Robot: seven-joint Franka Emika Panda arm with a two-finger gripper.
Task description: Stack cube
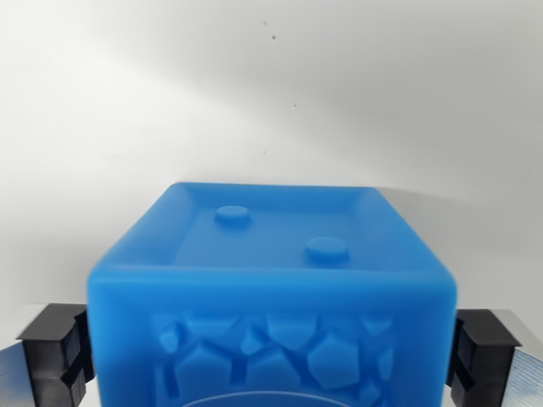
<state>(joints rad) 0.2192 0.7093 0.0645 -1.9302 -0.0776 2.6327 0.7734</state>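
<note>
A blue cube (271, 297) fills the lower middle of the wrist view. Its top face has a raised rim and two round studs; its near face shows a faceted relief pattern. My gripper (271, 348) is shut on it: the black left finger pad (55, 352) and the right finger pad (484, 352) press against its two sides. The cube's underside is hidden, so I cannot tell whether it rests on the surface or hangs above it. No second cube is in view.
A plain white surface (271, 102) stretches beyond the cube, with a few small dark specks (273, 36) on it.
</note>
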